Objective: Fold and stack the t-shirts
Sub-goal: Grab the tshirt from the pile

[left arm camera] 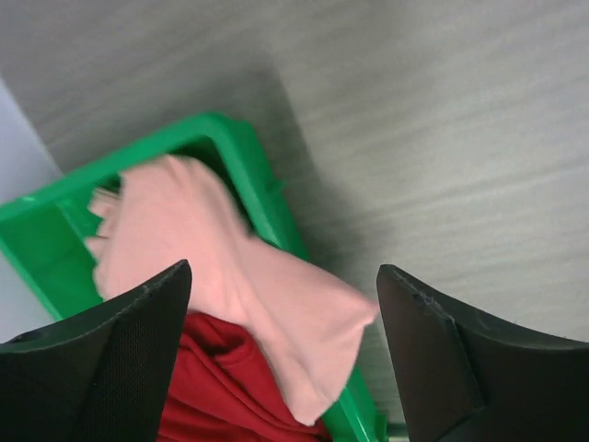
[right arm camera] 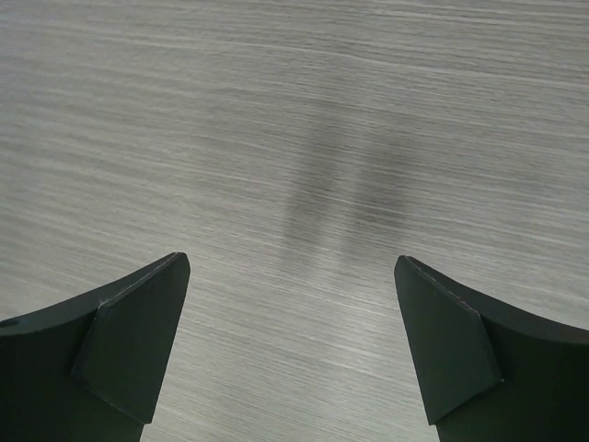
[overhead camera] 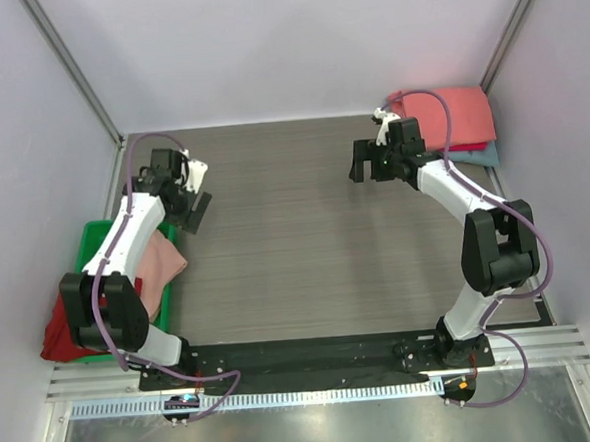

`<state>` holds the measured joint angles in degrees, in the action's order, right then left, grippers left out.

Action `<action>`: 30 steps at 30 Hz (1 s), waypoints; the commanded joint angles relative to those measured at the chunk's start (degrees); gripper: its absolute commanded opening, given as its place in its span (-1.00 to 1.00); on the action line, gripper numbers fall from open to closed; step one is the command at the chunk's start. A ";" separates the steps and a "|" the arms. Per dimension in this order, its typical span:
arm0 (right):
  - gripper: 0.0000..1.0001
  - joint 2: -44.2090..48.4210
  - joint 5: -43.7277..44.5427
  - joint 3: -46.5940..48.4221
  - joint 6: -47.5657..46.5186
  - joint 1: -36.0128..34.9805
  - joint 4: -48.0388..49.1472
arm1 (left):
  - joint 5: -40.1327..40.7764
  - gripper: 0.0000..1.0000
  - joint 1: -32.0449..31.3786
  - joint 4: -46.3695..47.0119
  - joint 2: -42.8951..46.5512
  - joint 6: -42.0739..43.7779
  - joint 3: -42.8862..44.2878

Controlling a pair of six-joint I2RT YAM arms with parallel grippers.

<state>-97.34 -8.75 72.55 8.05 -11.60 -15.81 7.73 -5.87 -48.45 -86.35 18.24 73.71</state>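
A dusty-pink t-shirt (overhead camera: pixel 160 264) hangs over the right rim of the green tray (overhead camera: pixel 94 233) at the left; it also shows in the left wrist view (left arm camera: pixel 239 276). A dark red t-shirt (overhead camera: pixel 59 331) lies under it and spills over the tray's near left side, also in the left wrist view (left arm camera: pixel 221 387). A folded coral-red t-shirt (overhead camera: pixel 454 116) lies on a blue-grey one (overhead camera: pixel 479 156) at the far right corner. My left gripper (overhead camera: pixel 196 209) is open and empty above the table, just beyond the tray. My right gripper (overhead camera: pixel 367 164) is open and empty over bare table, left of the folded stack.
The green tray's rim (left arm camera: pixel 244 161) sits at the table's left edge. White walls close in the back and both sides. The wood-grain table (right arm camera: pixel 294 138) stretches between the two arms.
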 commanded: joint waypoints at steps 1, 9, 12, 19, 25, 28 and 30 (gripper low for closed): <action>0.99 -1.36 -5.11 2.94 -4.62 -0.45 0.17 | -1.93 0.64 -0.46 -1.92 1.79 2.50 -4.36; 1.00 -2.94 -11.20 4.09 -7.08 -0.45 -0.27 | 0.35 0.06 -0.11 -6.47 -1.44 5.23 -5.69; 1.00 -3.12 -10.76 4.17 -7.70 -0.45 -0.27 | 1.59 -0.03 0.59 -7.19 -3.47 5.23 -5.86; 0.99 -3.65 -12.96 4.88 -9.72 -0.45 -0.45 | 4.58 -0.06 2.09 -3.59 -3.48 6.28 -8.58; 1.00 -4.70 -12.95 5.75 -9.90 -0.36 -0.80 | 4.40 -0.16 2.97 -3.59 -4.27 6.46 -8.67; 1.00 -4.96 -13.04 6.02 -9.81 -0.36 -0.88 | 4.23 -0.25 3.14 -3.59 -4.80 6.37 -8.67; 0.99 -5.05 -13.22 5.93 -9.64 -0.45 -0.88 | 3.88 -0.54 3.32 -3.94 -5.23 6.46 -8.41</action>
<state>-102.54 -20.86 75.77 -0.99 -11.79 -17.50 11.44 -3.18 -52.97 -91.20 23.55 64.97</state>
